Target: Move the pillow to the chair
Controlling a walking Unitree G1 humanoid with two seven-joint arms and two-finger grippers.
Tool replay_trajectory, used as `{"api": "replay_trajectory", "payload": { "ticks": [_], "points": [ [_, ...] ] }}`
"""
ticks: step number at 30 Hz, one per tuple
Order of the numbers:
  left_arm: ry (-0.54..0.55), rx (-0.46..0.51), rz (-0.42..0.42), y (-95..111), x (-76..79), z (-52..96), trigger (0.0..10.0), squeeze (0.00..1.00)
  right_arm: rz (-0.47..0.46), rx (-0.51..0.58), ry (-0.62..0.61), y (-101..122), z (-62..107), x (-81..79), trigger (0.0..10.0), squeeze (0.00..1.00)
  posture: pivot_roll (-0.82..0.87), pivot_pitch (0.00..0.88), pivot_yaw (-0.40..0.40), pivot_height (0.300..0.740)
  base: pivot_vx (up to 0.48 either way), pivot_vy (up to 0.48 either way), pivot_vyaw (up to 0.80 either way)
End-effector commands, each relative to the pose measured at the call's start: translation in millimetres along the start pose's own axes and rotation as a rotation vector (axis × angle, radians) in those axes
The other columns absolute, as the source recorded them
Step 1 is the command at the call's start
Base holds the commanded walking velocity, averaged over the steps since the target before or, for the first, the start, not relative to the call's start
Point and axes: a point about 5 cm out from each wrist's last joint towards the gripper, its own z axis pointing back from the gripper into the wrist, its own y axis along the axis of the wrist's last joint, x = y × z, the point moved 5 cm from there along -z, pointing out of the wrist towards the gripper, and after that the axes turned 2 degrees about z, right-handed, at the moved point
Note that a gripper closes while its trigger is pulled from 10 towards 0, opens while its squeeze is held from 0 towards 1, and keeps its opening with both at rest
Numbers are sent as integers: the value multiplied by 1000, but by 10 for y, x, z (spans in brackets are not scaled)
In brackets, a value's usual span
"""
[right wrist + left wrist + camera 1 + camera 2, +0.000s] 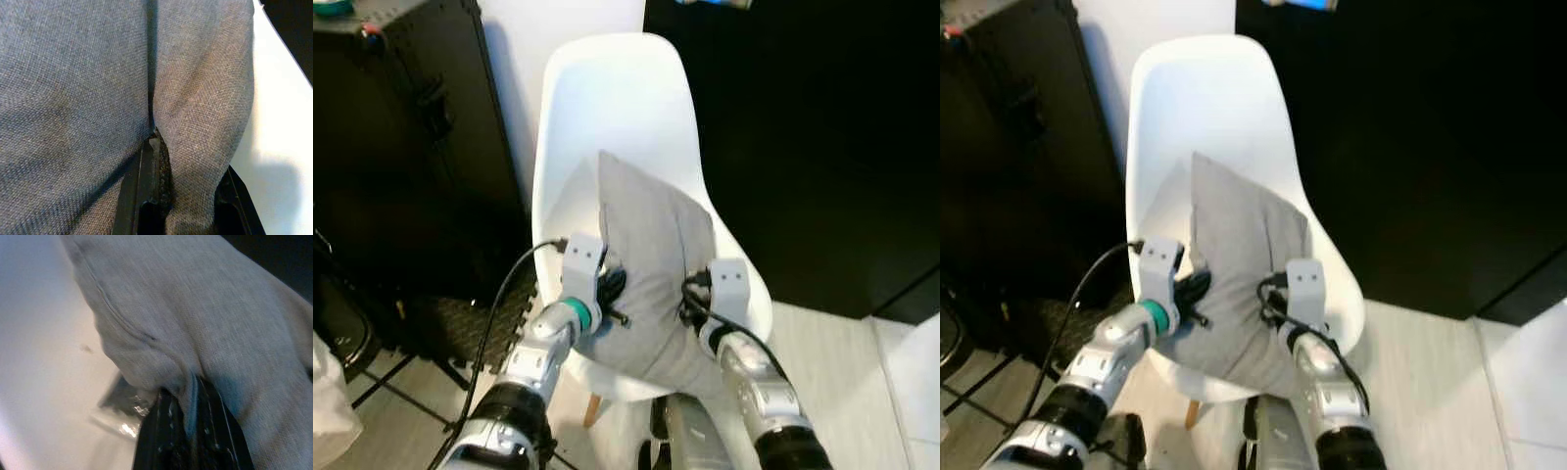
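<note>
A grey fabric pillow (651, 264) stands tilted over the seat of a white plastic shell chair (617, 98), its top corner leaning toward the backrest. My left gripper (612, 286) pinches the pillow's left edge; in the left wrist view its black fingers (168, 435) clamp a fold of the grey cloth (205, 323). My right gripper (690, 294) holds the pillow's right side, and the right wrist view shows its fingers (151, 181) shut on a fold of the pillow (73, 98). The pillow's lower corner hangs past the seat's front edge.
A black ribbed case (401, 147) stands left of the chair. A dark wall or cabinet (803, 147) fills the right. White tiled floor (842, 362) lies right of the chair, and cables and a stand leg (382, 377) lie at the lower left.
</note>
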Motion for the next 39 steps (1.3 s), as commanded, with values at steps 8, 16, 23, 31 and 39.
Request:
{"api": "replay_trajectory", "payload": {
  "ticks": [8,16,23,31,39],
  "points": [
    [87,42,-64,134,25,-107,10000,0,6,113,-147,232,-28,279,10000,0,-124,51,66,610,0,0,0],
    [187,60,-36,122,-120,-91,10000,1000,-11,152,-222,270,-5,437,10000,1000,-119,50,60,610,0,0,0],
    [220,79,-19,139,-212,-75,10000,1000,-25,201,-256,340,9,504,10000,1000,-123,45,58,610,0,0,0],
    [243,114,7,155,-347,-11,10000,988,1,237,-384,346,110,690,10000,0,-119,37,50,610,0,0,0],
    [303,178,44,249,-622,154,10000,0,48,368,-268,573,236,384,10000,0,-101,29,42,610,0,0,0]
  ]
}}
